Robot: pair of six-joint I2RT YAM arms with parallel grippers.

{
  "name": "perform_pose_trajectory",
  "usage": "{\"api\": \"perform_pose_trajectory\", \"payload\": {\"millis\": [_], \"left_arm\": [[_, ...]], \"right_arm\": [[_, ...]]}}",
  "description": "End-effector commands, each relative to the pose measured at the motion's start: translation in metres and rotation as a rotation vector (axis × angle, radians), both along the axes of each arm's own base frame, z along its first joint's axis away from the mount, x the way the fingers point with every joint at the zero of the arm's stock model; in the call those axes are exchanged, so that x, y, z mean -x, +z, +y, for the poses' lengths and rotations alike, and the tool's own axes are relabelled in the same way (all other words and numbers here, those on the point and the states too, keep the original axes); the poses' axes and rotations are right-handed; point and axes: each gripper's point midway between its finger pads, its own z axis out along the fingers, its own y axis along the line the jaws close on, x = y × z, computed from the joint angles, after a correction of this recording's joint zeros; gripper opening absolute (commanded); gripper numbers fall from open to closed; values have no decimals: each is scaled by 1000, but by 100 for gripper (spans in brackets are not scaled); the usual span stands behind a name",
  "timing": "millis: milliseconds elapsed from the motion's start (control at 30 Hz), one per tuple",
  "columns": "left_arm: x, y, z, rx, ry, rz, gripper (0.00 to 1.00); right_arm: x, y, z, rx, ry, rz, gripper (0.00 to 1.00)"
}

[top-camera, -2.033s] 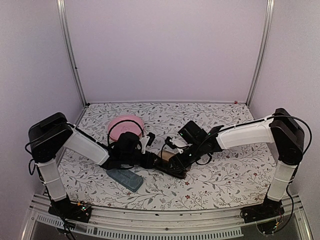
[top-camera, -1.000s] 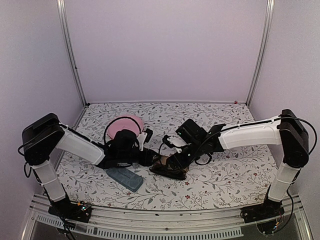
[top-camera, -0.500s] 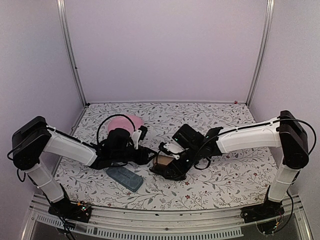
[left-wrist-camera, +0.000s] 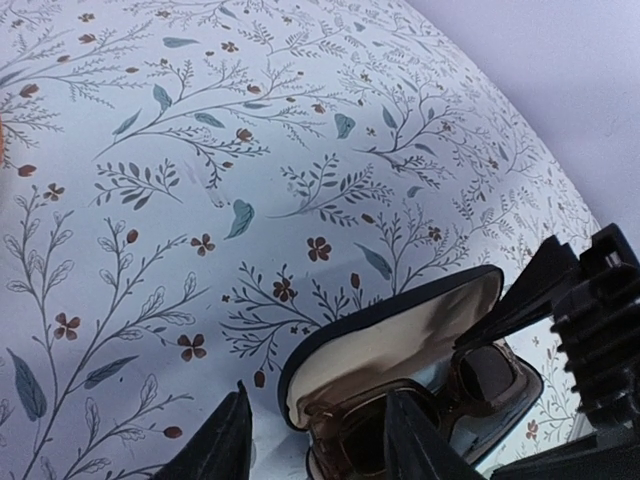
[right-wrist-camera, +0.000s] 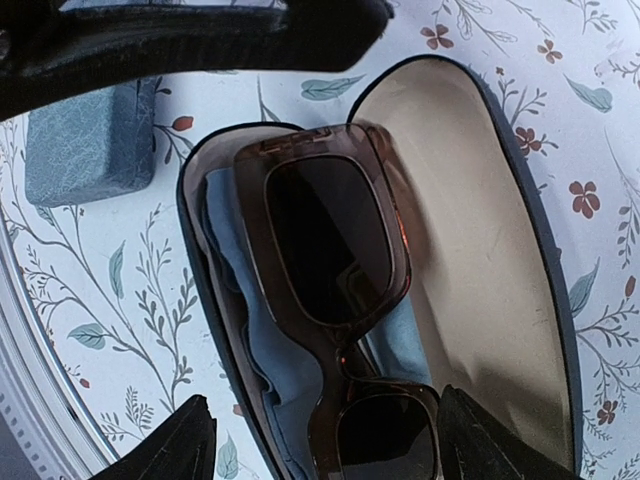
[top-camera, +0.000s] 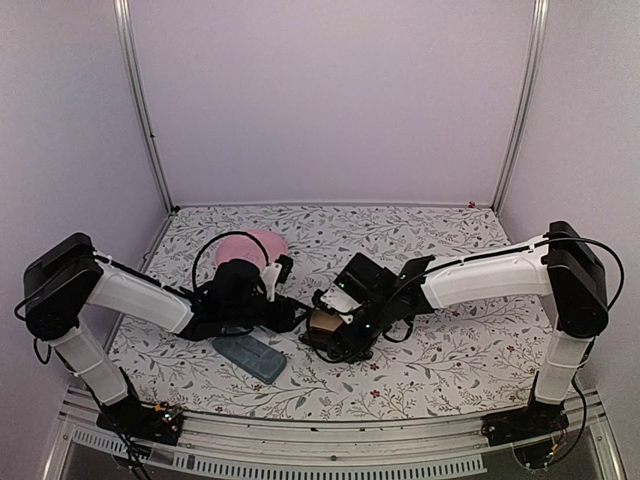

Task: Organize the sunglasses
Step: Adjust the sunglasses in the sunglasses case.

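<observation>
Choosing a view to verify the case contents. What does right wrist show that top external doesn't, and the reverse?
Only right wrist: the reddish-brown sunglasses lying inside the open black case, on a blue cloth, with the tan lid lining bare.

Only top external: the left arm and right arm meeting over the case, and a pink round object behind the left arm. The case contents cannot be made out there.

Both: the black case, the grey-blue case and the floral table cover.
</observation>
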Motion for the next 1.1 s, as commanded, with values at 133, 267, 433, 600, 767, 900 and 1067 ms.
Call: {"api": "perform_pose_trajectory", "payload": {"millis": [133,267,433,600,767,900,1067], "left_arm": [[8,-5,1,-2,-11,10,47],[9,-5,1,0,-14,11,47],[9,-6,2,0,-13,11,47],[9,-7,1,-1,-14,15,47],[8,-7,1,-4,-14,13,47],[9,-8,2,-7,-13,15,47],[9,-12,2,-13,-12,23,47]], "right_arm": [[5,8,7,-13,38,-5,75],[-1,13,4,-3,21,-37,81],[-6,15,2,11,10,-70,86],[-7,10,-1,29,11,-77,87],[-4,1,1,38,31,-58,87],[-1,-3,3,36,53,-41,85],[5,-5,5,24,75,-15,81]]}}
